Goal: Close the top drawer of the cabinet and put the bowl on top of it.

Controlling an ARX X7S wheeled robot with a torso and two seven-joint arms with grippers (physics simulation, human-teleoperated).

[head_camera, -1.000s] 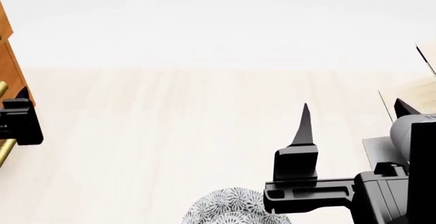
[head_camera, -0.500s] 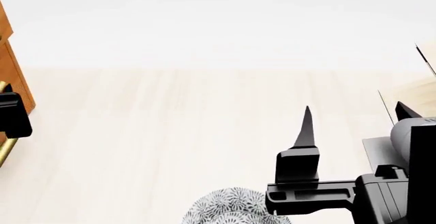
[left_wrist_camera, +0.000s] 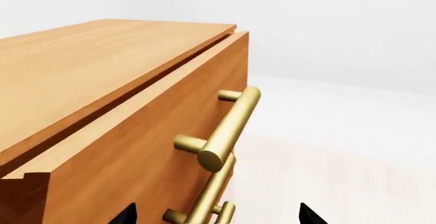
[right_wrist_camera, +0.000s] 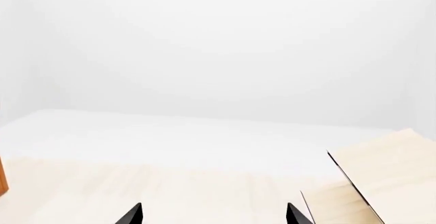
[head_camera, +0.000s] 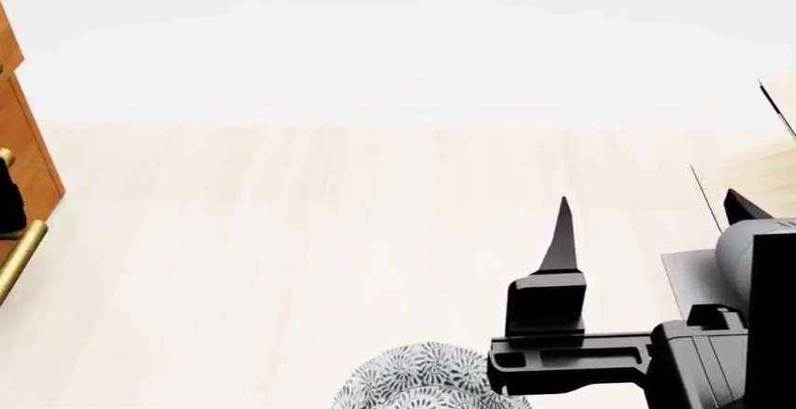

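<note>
In the left wrist view the reddish-brown cabinet (left_wrist_camera: 89, 66) fills the near side. Its top drawer (left_wrist_camera: 136, 152) stands out a little, leaving a dark gap under the cabinet top. The drawer's brass bar handle (left_wrist_camera: 228, 127) is just ahead of my left gripper (left_wrist_camera: 218, 216), which is open, its tips either side of the lower drawer's handle (left_wrist_camera: 204, 203). The patterned bowl (head_camera: 423, 383) sits on the floor at the head view's bottom edge. My right gripper (head_camera: 650, 227) hangs open and empty just to the bowl's right.
The cabinet's edge (head_camera: 22, 148) and a brass handle (head_camera: 19, 260) show at the head view's far left, with a sliver of my left gripper (head_camera: 6, 199). A pale light-wood structure (right_wrist_camera: 381, 178) stands to the right. Pale floor lies between them.
My left gripper has slid left, almost out of the head view, toward the cabinet. The right gripper has sunk very slightly. The bowl has not moved.
</note>
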